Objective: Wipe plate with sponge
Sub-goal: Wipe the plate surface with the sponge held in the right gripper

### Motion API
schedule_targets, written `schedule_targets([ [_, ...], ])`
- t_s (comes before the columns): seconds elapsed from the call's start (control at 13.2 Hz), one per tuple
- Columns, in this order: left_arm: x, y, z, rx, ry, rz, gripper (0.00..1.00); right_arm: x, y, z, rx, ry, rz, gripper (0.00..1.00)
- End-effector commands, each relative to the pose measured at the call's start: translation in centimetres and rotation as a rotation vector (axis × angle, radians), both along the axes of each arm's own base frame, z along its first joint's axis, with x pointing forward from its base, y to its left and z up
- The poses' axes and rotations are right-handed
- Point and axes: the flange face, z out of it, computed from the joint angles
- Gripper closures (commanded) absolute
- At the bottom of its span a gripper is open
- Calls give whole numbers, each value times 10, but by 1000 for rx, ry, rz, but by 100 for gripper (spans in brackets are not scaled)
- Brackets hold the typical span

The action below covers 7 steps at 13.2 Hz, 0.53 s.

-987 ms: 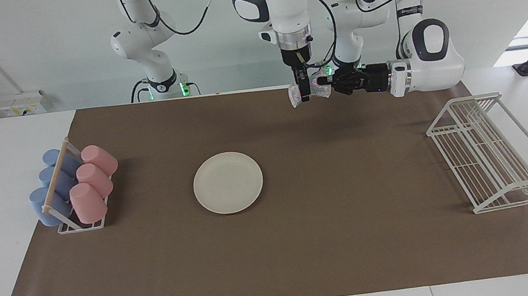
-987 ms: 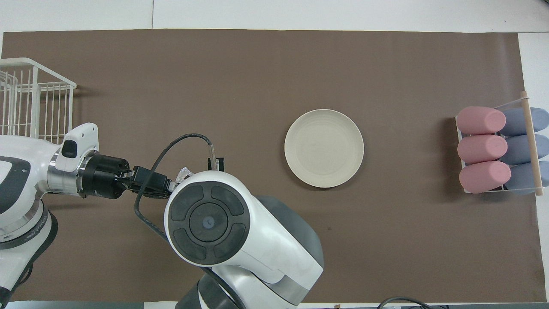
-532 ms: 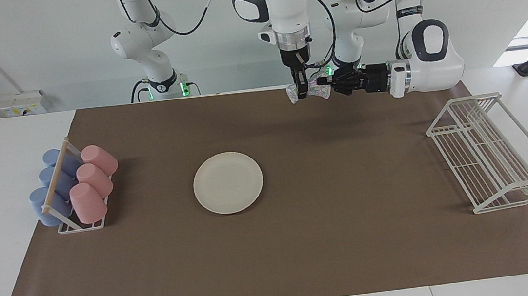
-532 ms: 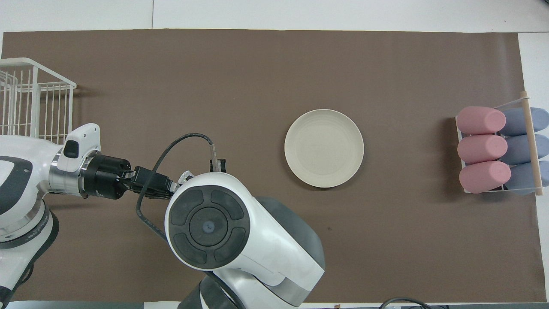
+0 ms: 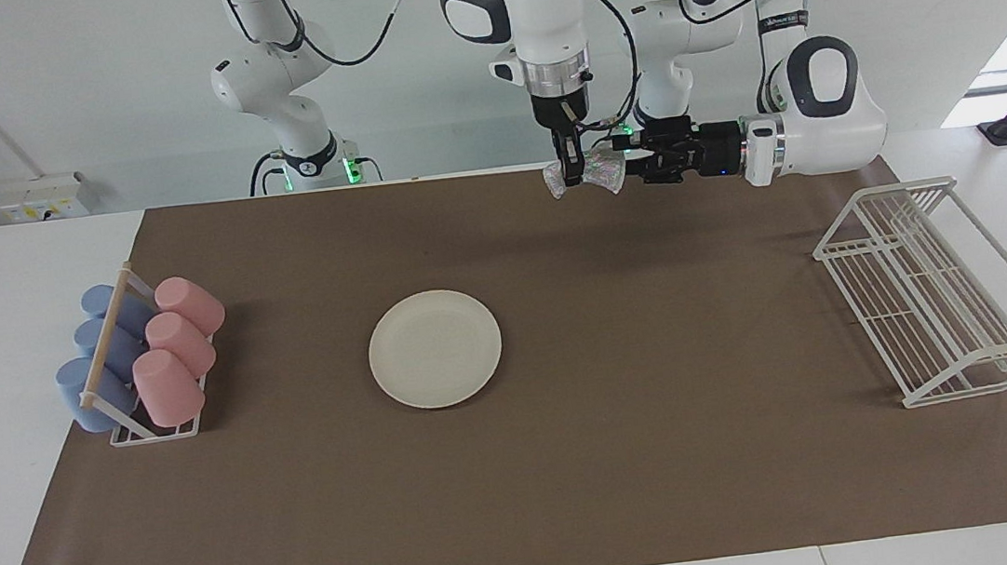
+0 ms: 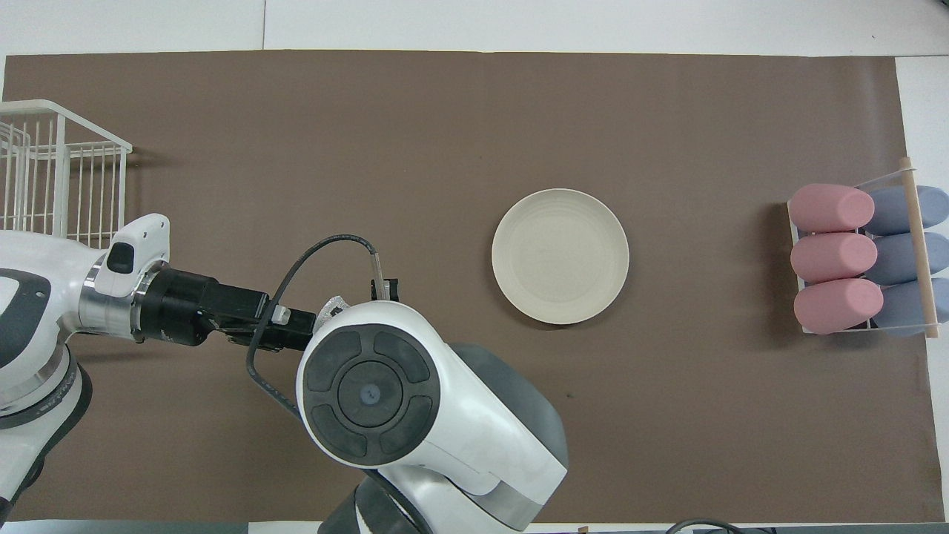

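Silvery sponge [image 5: 585, 171]: clamped in right hand [image 5: 568, 169], above the brown mat.
Left hand [image 5: 634, 163]: fingers apart, beside sponge.
Plate [image 5: 435, 349]: on bench mat, well apart.

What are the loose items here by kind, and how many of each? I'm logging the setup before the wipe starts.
Pink cups: 3
Blue cups: 3
Plate: 1
Sponge: 1, pinched in the right gripper above the mat
Cup holder: 1
White wire rack: 1
Total: 10
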Motion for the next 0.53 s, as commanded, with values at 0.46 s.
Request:
schedule_targets([
  [0.46, 7, 63, 24, 291, -25, -25, 0, 67, -184, -146, -41, -159, 210, 100],
])
